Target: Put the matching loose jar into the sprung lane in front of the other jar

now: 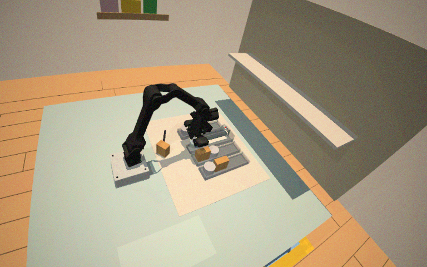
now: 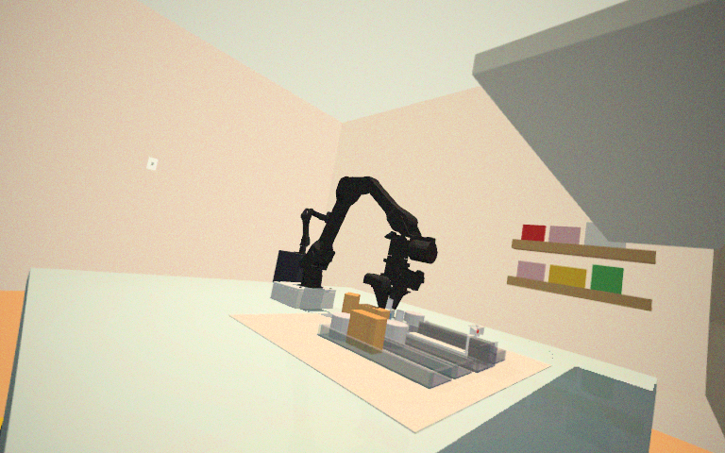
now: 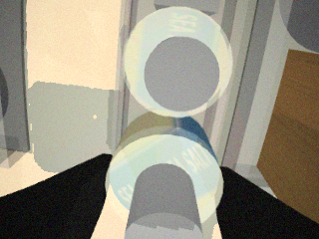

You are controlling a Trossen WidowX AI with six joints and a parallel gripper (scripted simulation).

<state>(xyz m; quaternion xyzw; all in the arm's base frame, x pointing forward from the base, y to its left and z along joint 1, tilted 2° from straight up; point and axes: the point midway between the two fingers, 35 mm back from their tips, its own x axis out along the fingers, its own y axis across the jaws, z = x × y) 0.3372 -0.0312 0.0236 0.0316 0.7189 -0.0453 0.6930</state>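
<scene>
My gripper (image 3: 163,170) (image 2: 388,306) points down at the front end of the sprung lane (image 3: 239,90) and is shut on a jar. The held jar (image 3: 117,174) has a pale ring-shaped top, a grey knob and an olive and blue side. It is upright; its base is hidden, so I cannot tell whether it touches the lane floor. The other jar (image 3: 135,60), with a similar pale ring and grey round top, stands directly behind it in the lane. Their tops show close together; contact is unclear. A dark edge, perhaps the pusher plate, shows behind the lane jar. The low front stop is hidden.
Neighbouring lanes hold orange-brown boxes (image 1: 202,154) (image 1: 221,163) (image 3: 294,134) and white round jars (image 1: 213,151) (image 1: 209,166). Another white jar (image 1: 184,127) stands in the far lane. A loose orange box (image 1: 163,148) stands between the robot base and the lanes.
</scene>
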